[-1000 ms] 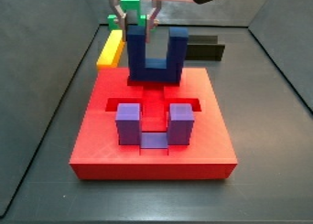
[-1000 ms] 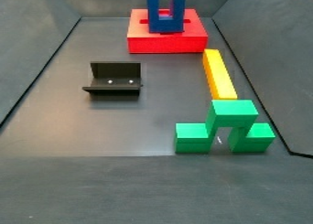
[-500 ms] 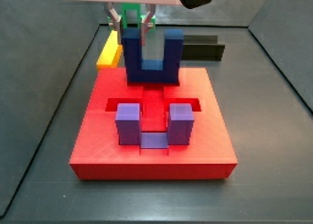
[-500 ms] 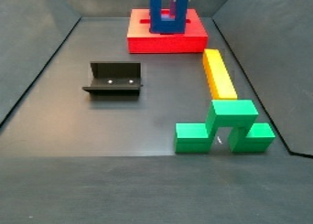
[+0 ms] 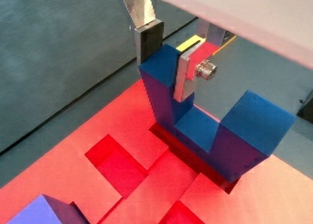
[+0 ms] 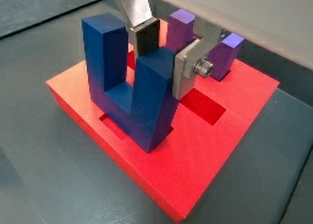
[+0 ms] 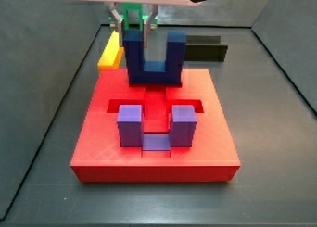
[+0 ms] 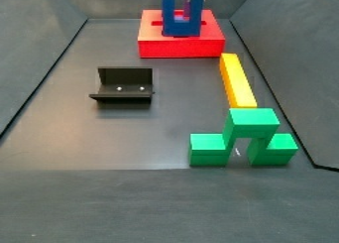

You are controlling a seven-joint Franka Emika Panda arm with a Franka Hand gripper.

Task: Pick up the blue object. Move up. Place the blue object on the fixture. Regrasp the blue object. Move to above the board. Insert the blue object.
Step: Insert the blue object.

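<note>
The blue object (image 7: 155, 66) stands upright on the far end of the red board (image 7: 155, 152), its base over a recess there (image 5: 202, 141). My gripper (image 5: 169, 58) is above it, shut on one prong; the silver fingers (image 6: 186, 70) press that prong from both sides in both wrist views. It also shows in a wrist view (image 6: 123, 90) and a side view (image 8: 179, 19), on the board (image 8: 181, 46). The fixture (image 8: 123, 85) stands empty on the floor, away from the board; it also shows behind the board (image 7: 209, 51).
A purple U-shaped block (image 7: 155, 127) sits in the board's near slot, also in a wrist view (image 6: 226, 54). A yellow bar (image 8: 237, 80) lies beside the board. A green arch block (image 8: 243, 138) stands beyond the yellow bar's end. Grey walls enclose the floor.
The gripper and the blue object shifted slightly sideways and down onto the board between the earliest frames and half a second ago. Since then nothing has moved.
</note>
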